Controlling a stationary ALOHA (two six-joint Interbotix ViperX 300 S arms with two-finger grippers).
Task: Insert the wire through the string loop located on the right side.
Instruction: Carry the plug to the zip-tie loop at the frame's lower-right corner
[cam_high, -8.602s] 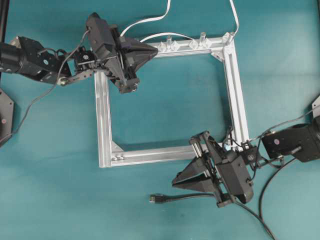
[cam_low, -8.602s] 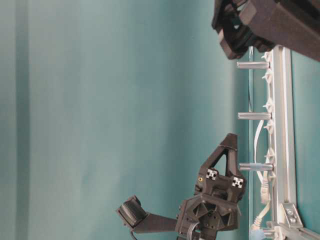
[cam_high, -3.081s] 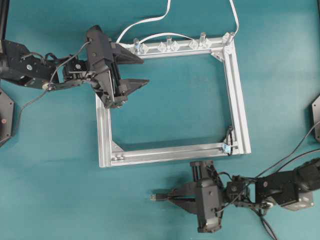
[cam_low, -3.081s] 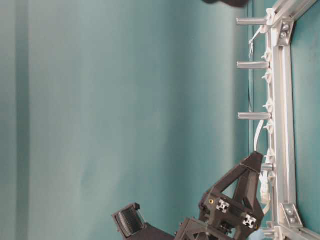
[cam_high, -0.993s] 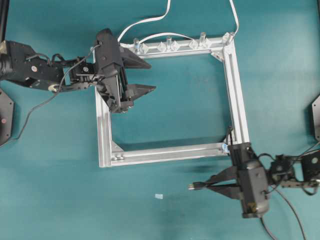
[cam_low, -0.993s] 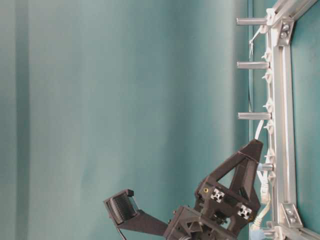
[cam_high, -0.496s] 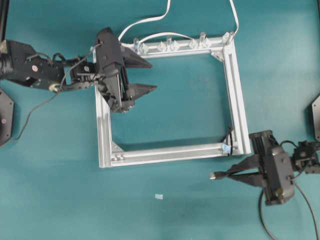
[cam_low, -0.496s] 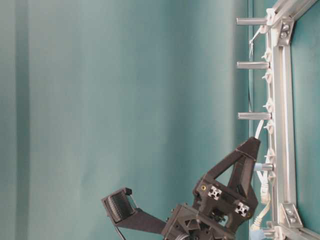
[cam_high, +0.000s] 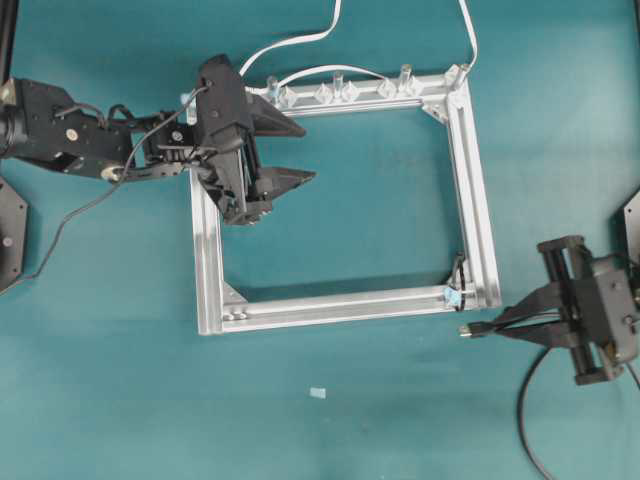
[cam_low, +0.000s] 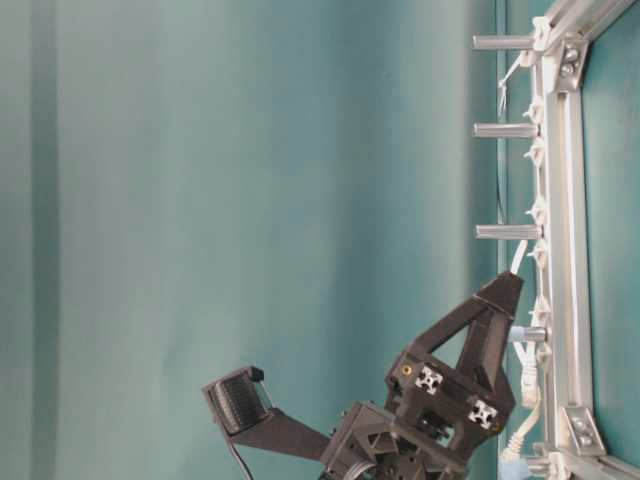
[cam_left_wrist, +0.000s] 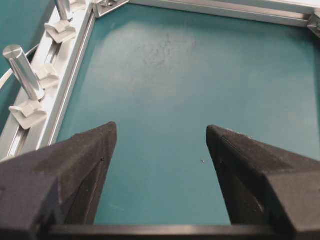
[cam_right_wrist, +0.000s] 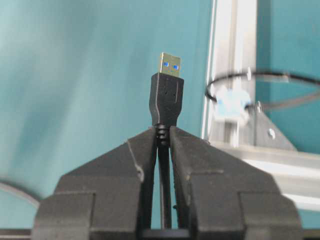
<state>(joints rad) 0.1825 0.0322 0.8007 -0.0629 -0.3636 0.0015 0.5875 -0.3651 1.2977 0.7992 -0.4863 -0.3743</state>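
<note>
My right gripper (cam_right_wrist: 162, 142) clamps wire (cam_right_wrist: 166, 95) behind plug, tip free, aimed beside loop (cam_right_wrist: 265, 90); left gripper (cam_left_wrist: 160, 145) gapes, idle.

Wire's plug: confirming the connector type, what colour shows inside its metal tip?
Blue, inside the plug; right wrist view shows it best.

You had a matt teal tabletop (cam_high: 350, 420), faintly mottled and scuffed in the left wrist view. The frame (cam_high: 477, 190) looked like brushed silver metal with a soft sheen, and its upright pegs (cam_left_wrist: 20, 70) were smooth polished metal on pale plastic clips (cam_left_wrist: 27, 112). Both the left gripper (cam_high: 290, 150) and the right gripper (cam_right_wrist: 164, 137) showed matt black plastic, slightly grainy. The wire (cam_right_wrist: 167, 102) had a smooth black moulded plug with a shiny metal tip. The string loop (cam_right_wrist: 265, 90) looked thin and dark.
</note>
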